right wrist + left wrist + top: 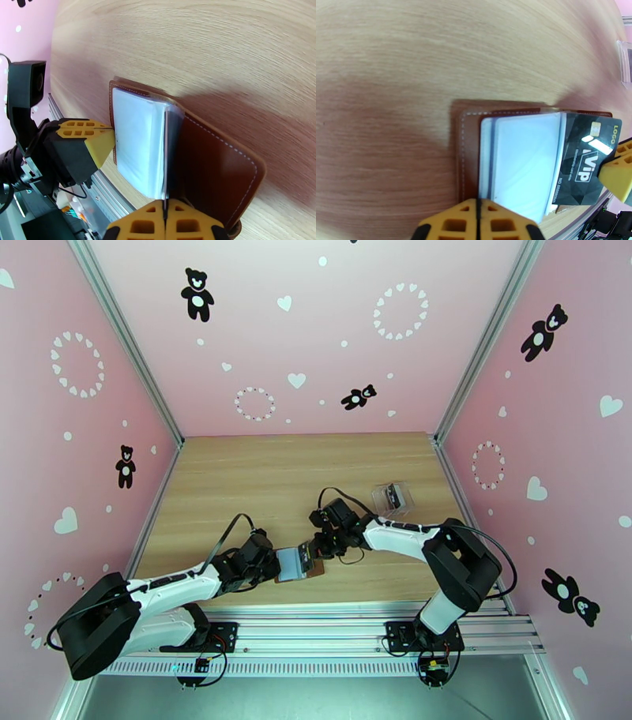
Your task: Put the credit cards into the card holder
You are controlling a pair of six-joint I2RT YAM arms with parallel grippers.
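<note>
The right hand [165, 204] is gripping the stiff, slick-looking VIP card [586, 158] by its outer end, half inside the card holder [215, 165] lying open on the table [276, 477]; the left hand [478, 202] is pinching its floppy pockets [521, 158].

Bright, soft shadows; wrist views blurred, edge-warped.

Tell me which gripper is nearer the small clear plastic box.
Right: the right gripper sits just near-left of the clear plastic box; the left gripper is farther left.
</note>
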